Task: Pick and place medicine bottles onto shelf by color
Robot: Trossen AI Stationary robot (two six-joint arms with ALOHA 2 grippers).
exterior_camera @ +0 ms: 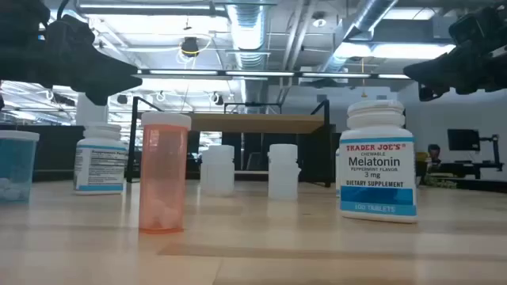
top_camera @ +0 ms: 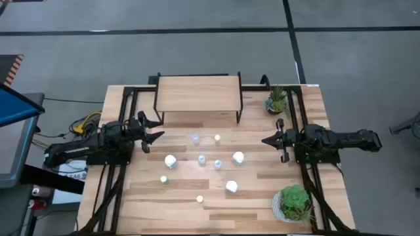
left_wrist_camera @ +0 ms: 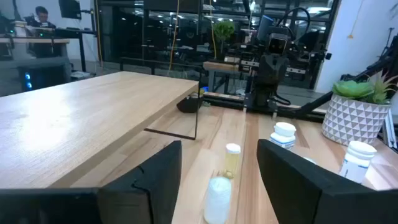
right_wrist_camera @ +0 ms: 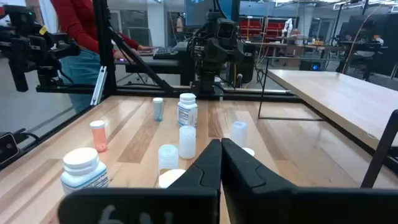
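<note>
Several small medicine bottles stand upright on their bases on the wooden table, among them a white one [top_camera: 170, 160], a pale translucent one [top_camera: 195, 138] and a white-capped yellow one [top_camera: 217, 138]. The light-wood shelf [top_camera: 197, 95] stands on black legs at the table's far side, and I see nothing on it. My left gripper [top_camera: 154, 131] hovers open near the shelf's left legs. Past its fingers are the pale bottle [left_wrist_camera: 217, 196] and the white-capped yellow one [left_wrist_camera: 232, 158]. My right gripper [top_camera: 268, 139] hovers shut at the right, pointing at the bottles, and it holds nothing.
A potted plant [top_camera: 277, 99] stands at the far right and a larger one [top_camera: 294, 202] at the near right. In the low view an orange bottle [exterior_camera: 165, 170] and a labelled white bottle [exterior_camera: 378, 158] stand nearest. A person in red [right_wrist_camera: 81, 25] is beyond the table.
</note>
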